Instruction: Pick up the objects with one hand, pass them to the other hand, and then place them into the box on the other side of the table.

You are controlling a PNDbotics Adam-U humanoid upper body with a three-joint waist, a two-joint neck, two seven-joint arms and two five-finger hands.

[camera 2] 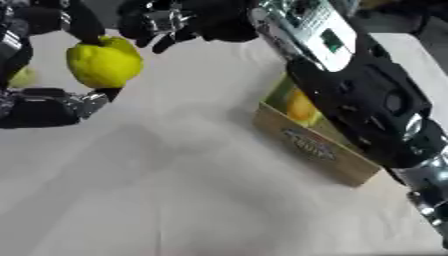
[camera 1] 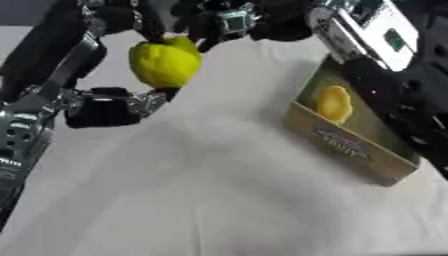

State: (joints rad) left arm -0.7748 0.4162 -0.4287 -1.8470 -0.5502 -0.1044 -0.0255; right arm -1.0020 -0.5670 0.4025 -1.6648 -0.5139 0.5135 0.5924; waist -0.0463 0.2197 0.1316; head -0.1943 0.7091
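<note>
Left hand (camera 1: 105, 107) fingers curling under yellow fruit (camera 1: 164, 62) w/ right hand (camera 2: 188, 22) fingers open, close beside it; fruit prob. light, smooth, slippery—take round its middle.

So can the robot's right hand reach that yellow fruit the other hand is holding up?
Probably yes. The right hand hangs just beside the yellow fruit, which the left hand holds above the table with nothing between them.
</note>
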